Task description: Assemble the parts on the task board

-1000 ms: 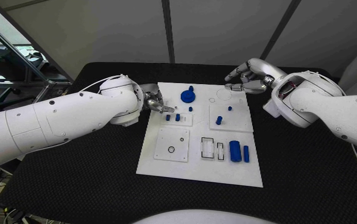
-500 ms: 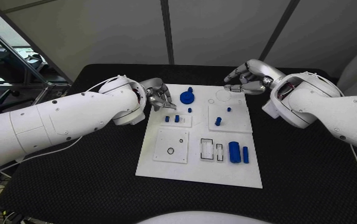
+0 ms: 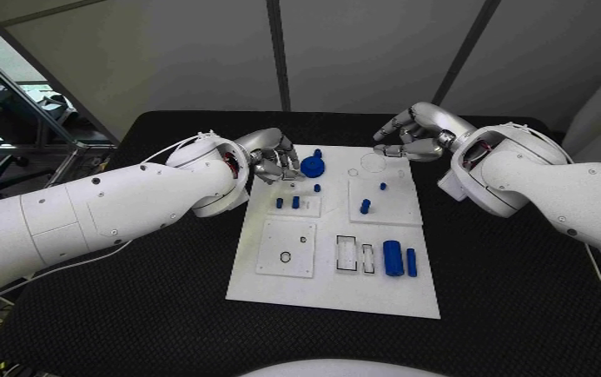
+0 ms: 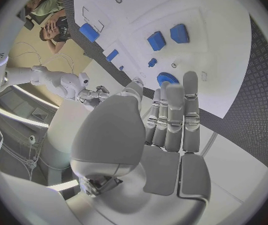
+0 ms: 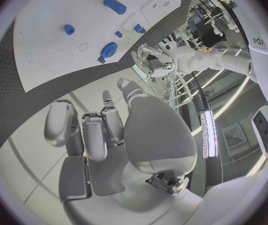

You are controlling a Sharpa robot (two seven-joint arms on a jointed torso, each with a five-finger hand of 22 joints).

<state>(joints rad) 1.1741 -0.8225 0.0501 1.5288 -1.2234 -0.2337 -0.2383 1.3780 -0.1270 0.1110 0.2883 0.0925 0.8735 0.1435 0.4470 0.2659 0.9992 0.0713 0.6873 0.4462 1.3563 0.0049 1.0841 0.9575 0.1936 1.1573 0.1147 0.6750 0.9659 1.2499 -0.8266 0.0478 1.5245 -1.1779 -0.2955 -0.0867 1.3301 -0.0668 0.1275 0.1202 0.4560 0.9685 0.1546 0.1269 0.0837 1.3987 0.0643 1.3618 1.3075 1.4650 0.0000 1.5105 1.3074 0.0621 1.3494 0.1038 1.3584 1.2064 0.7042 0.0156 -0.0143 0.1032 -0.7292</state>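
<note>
The white task board (image 3: 282, 277) lies mid-table. A blue gear-like disc (image 3: 312, 167) stands at its far left corner, also seen as disc (image 4: 167, 78) and disc (image 5: 109, 50). Small blue pegs (image 3: 295, 202) stand in the plate just below it, and a taller peg (image 3: 365, 207) in the plate to the right. A blue cylinder (image 3: 393, 258) and a thin bar (image 3: 411, 261) lie near the right edge. My left hand (image 3: 274, 162) hovers right beside the disc, fingers (image 4: 173, 110) stretched out, holding nothing. My right hand (image 3: 407, 138) hangs over the far right corner, fingers loosely bent, nothing in it.
Black table (image 3: 138, 307) surrounds the board. A square plate with a small ring hole (image 3: 287, 244) and two outlined rectangular slots (image 3: 357, 253) lie on the near half. A faint round recess (image 3: 373, 162) sits at the far right of the board.
My left hand has moved from the board's left edge towards the far end, closer to the blue disc. The right hand has barely moved.
</note>
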